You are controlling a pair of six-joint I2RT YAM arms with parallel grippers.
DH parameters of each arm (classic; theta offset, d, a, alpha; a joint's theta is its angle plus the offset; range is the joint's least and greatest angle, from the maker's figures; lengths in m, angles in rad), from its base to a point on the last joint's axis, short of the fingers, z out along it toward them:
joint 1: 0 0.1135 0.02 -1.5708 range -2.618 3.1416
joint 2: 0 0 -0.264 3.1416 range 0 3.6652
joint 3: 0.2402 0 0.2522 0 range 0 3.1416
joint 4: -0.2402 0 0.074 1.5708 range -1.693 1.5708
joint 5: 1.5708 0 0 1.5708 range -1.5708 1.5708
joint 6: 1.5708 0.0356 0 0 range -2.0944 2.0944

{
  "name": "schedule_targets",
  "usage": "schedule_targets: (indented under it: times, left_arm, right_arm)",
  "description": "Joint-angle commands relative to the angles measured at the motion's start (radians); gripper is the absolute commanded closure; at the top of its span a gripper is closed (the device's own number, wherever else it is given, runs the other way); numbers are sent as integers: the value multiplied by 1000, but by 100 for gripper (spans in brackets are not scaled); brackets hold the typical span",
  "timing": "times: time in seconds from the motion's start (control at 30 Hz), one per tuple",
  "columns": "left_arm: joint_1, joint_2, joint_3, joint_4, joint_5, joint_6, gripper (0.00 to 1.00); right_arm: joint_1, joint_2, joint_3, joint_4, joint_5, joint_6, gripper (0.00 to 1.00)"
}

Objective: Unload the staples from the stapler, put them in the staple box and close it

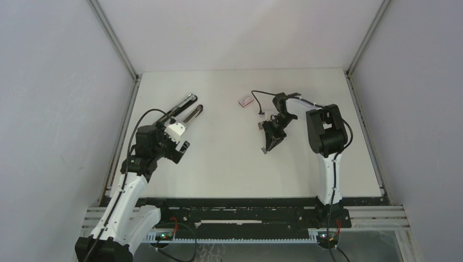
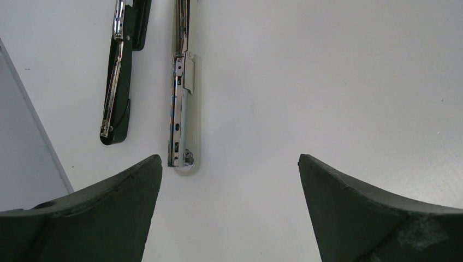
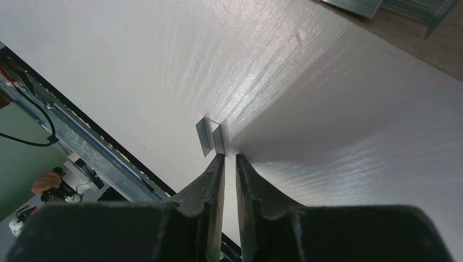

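The stapler (image 1: pixel 187 109) lies opened out at the back left. In the left wrist view it shows as a black base bar (image 2: pixel 116 82) and a chrome magazine rail (image 2: pixel 181 114). My left gripper (image 1: pixel 176 135) is open and empty, just short of the rail's near end (image 2: pixel 229 180). The staples (image 3: pixel 210 136), a tiny grey metal strip, rest on the table at the tip of my right gripper's left finger (image 3: pixel 210 180), not between the jaws. My right gripper (image 3: pixel 229 158) is shut but for a thin gap, tips down on the table at centre right (image 1: pixel 266 148).
A small reddish box (image 1: pixel 245 101) lies behind the right gripper. In the right wrist view its brown surface (image 3: pixel 431 49) with metal strips shows at the top right. Grey walls close in the table on both sides, and a metal rail (image 1: pixel 245 210) runs along the near edge.
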Motion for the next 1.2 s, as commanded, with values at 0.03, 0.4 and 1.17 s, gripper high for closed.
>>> schedule_targets:
  times: [0.03,0.4,1.17]
  left_arm:
    - [5,-3,-9,20,-1,8,0]
    - [5,-4,-10,20,-1,8,0]
    - [6,-6,-11,21,-2,10,0]
  right_arm:
    - [-8,47,-15,108,122,-22,85]
    - [-11,59,-9,103,99,-11,80]
    - [27,54,-20,124,178,-5,80]
